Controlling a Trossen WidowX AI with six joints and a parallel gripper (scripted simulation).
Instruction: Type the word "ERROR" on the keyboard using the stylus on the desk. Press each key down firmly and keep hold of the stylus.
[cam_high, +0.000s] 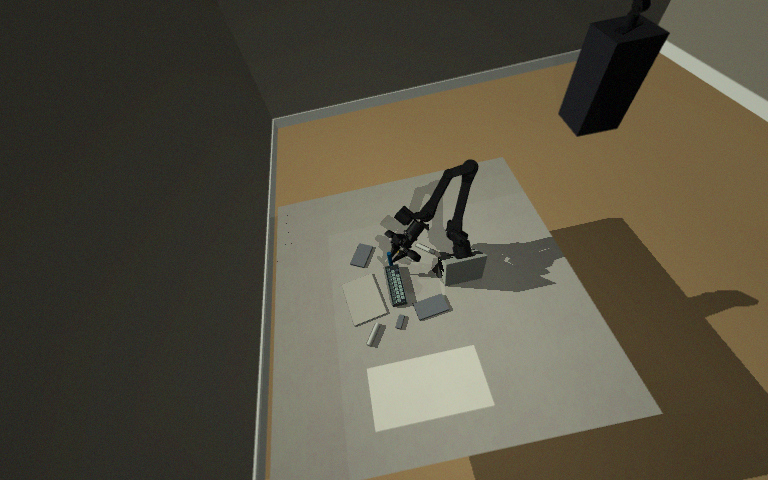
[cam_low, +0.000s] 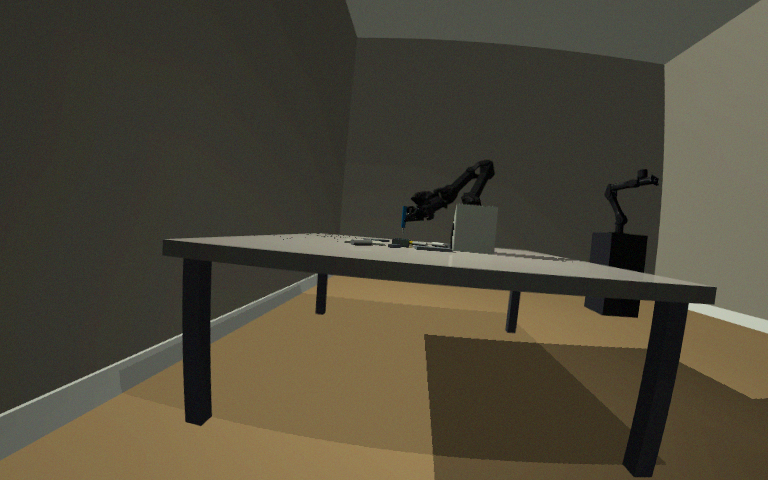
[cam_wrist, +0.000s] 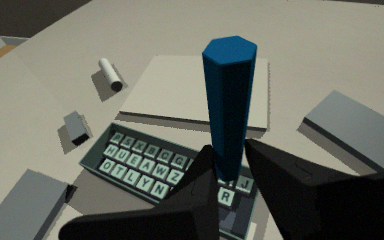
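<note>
The blue stylus (cam_high: 389, 258) (cam_low: 403, 216) (cam_wrist: 230, 100) stands upright between the fingers of my gripper (cam_high: 391, 259) (cam_low: 406, 215) (cam_wrist: 228, 149), which is shut on it. The stylus is over the end of the keyboard (cam_high: 397, 288) (cam_low: 400, 242) (cam_wrist: 135, 185) where the R and J keys show. In the wrist view the R key (cam_wrist: 226, 196) shows just below the stylus and the J key (cam_wrist: 244, 182) just right of it. The fingers hide several keys. The stylus tip is hidden in the wrist view, so whether it touches a key cannot be told.
A pale flat slab (cam_high: 365, 300) (cam_wrist: 190, 90) lies beyond the keyboard. Grey blocks (cam_high: 362, 255) (cam_high: 433, 306) (cam_wrist: 30, 205) (cam_wrist: 355, 125) lie off both ends. A small grey block (cam_high: 401, 322) (cam_wrist: 76, 127) and a white cylinder (cam_high: 373, 334) (cam_wrist: 110, 75) lie nearby.
</note>
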